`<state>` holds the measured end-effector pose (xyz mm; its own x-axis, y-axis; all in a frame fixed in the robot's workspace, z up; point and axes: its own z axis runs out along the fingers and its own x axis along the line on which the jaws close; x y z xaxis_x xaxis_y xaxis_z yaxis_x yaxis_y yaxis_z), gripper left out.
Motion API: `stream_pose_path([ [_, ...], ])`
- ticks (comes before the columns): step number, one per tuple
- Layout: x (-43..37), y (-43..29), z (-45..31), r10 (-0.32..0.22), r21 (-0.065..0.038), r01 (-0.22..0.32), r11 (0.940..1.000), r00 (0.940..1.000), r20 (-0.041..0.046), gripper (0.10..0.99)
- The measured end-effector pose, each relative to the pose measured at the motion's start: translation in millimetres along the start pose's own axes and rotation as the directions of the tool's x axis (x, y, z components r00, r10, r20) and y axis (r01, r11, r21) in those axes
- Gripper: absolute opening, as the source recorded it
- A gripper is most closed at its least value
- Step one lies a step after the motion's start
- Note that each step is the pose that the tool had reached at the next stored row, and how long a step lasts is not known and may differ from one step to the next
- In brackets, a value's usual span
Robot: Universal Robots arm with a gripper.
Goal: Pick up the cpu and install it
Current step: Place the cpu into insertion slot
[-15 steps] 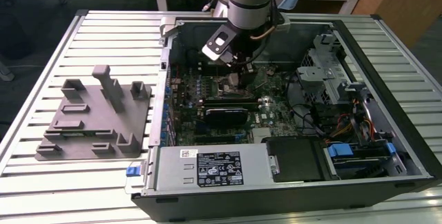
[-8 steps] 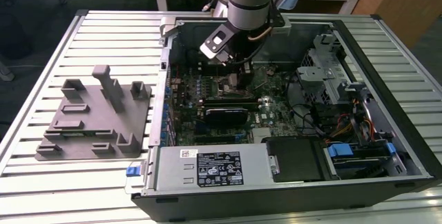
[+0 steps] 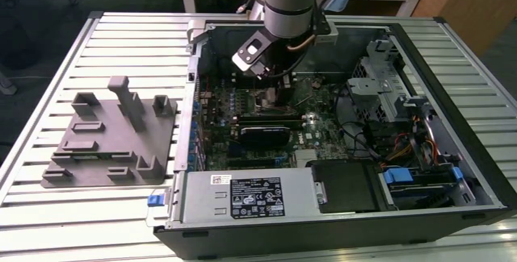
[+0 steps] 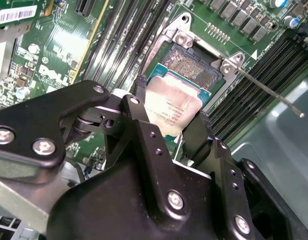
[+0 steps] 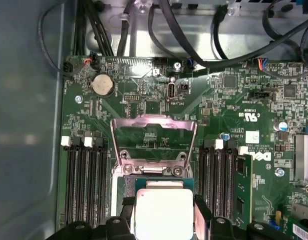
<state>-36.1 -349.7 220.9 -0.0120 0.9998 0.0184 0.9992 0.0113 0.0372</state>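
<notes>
**Cpu clamped over the open socket**

The cpu point(image 4: 173, 111) is pinched between the two black fingers point(image 4: 138, 95) of the gripper point(image 4: 171, 107), which press on its opposite edges. It lies partly over the open socket point(image 4: 191, 67), whose bare contact field shows past the chip's far edge; whether the two touch cannot be told. The silver top faces the wrist cameras. The chip is square, with no long axis, and its edges run roughly along the socket's.

The raised load plate point(image 5: 154, 142) stands just beyond the socket, the release lever point(image 4: 269, 92) juts out beside it, and memory slots point(image 5: 86, 180) flank it on both sides.

In the exterior view the arm point(image 3: 287, 2) reaches down from the top centre of the frame into the open computer case point(image 3: 339, 241). A grey tray point(image 3: 113, 135) sits well apart at the exterior view's left on the slatted table point(image 3: 81, 213).
</notes>
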Motion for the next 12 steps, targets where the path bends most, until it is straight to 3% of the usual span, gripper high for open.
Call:
stream_pose_path([
  [12, 0.8, -4.6, 13.6, -0.005, -0.005, 0.005, 1.0000, 1.0000, -0.0001, 0.541],
])
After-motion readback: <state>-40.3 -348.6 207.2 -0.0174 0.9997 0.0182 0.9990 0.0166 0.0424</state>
